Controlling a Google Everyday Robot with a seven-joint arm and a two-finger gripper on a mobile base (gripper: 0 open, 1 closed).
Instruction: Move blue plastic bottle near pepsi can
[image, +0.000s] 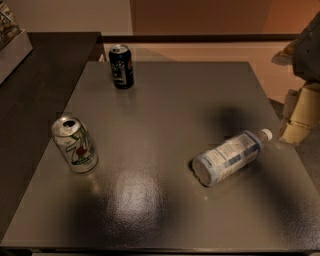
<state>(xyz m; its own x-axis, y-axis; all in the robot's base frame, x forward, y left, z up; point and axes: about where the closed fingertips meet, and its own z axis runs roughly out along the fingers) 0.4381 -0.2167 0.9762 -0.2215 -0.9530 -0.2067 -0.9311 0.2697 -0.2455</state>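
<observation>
Blue plastic bottle (229, 156) lies on its side, ungrasped, well to the near right of the pepsi can (121, 66), so transport is pending; gripper (301, 112) hangs farther right of the can, fully open.

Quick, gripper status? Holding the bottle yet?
Gripper: at the right edge past the table, fully open; not holding the blue plastic bottle, which lies on the table.
</observation>
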